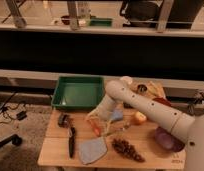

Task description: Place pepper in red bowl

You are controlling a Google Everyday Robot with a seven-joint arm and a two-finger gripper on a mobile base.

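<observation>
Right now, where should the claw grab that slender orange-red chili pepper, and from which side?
Probably around its middle, from straight above. The slender orange-red pepper lies flat on the wooden table, so only its top and long sides are free; the jaws should straddle its narrow width. The open gripper hangs just above its upper end.

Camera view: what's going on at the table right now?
The robot's white arm reaches down over the wooden table. Its gripper is open and low, right at the slender orange-red pepper. The pepper lies on the tabletop between the black-handled knife and the round yellow-orange fruit, not yet lifted. The small red-rimmed bowl sits at the far right, partly behind the arm.
</observation>
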